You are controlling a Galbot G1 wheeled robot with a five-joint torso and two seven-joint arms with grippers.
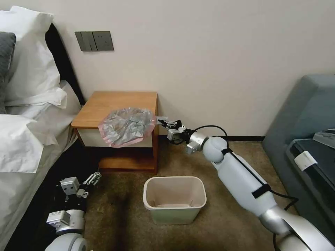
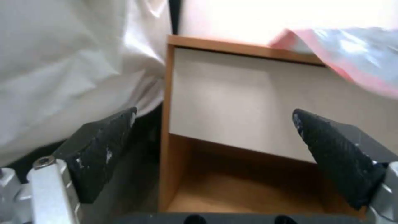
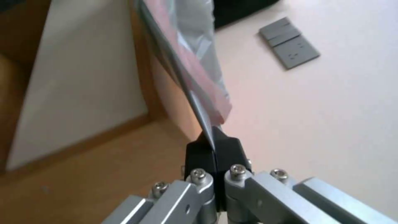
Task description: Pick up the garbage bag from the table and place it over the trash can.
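Your right gripper (image 1: 162,122) was pinched tight on the garbage bag (image 1: 126,126) at the nightstand's (image 1: 115,103) front right corner. The left gripper (image 1: 91,179) waited open, low by the bed. Lift slowly so the thin plastic doesn't slip free.

Crinkled, translucent silvery-grey thin plastic garbage bag with a pink rim (image 1: 126,126), lying flattened on the front right part of the small orange-brown wooden table (image 1: 111,101) and drooping over its white drawer front. Small pale green rectangular plastic trash can with rounded corners and a rolled cream-beige rim (image 1: 174,199), upright and open on the carpet, in front of the table and lower than it.
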